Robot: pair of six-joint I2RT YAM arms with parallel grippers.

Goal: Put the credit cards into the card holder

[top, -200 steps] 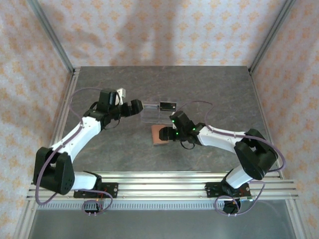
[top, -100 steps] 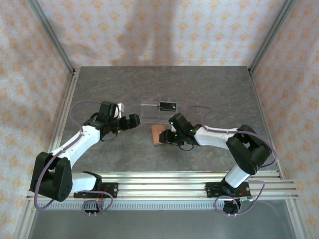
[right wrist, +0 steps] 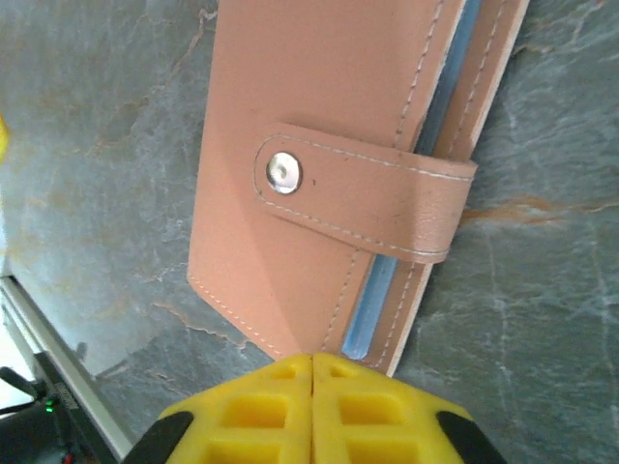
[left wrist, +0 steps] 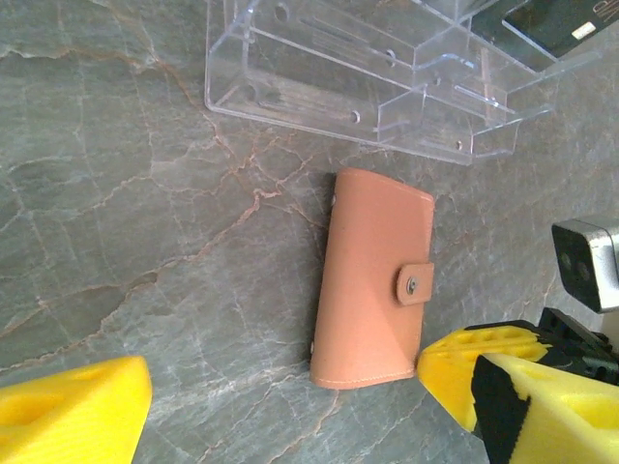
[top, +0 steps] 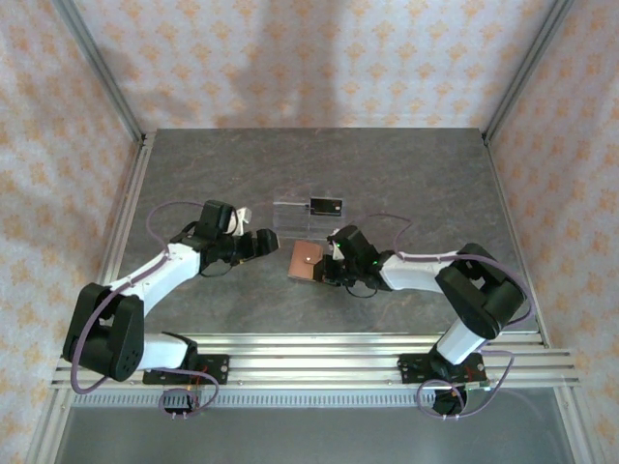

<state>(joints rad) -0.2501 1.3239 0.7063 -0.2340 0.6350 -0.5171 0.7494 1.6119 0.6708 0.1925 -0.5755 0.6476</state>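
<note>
We note card holder [left wrist: 372, 280] snapped shut on bench [left wrist: 145, 193], bluish plastic sleeves inside, left end effector [left wrist: 280, 396] open, right end effector [right wrist: 311, 387] closed at its edge.

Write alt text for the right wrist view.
A reddish-brown leather card holder lies on the grey stone table, its snap tab fastened, a pale blue plastic sleeve edge showing between its leaves. The right pincer, yellow and shut, sits by its bottom corner.

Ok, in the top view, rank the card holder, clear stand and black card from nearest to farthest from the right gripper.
1. card holder, directly at the right gripper, on its left.
2. clear stand, just beyond the holder.
3. black card, on the stand's far side.
</note>
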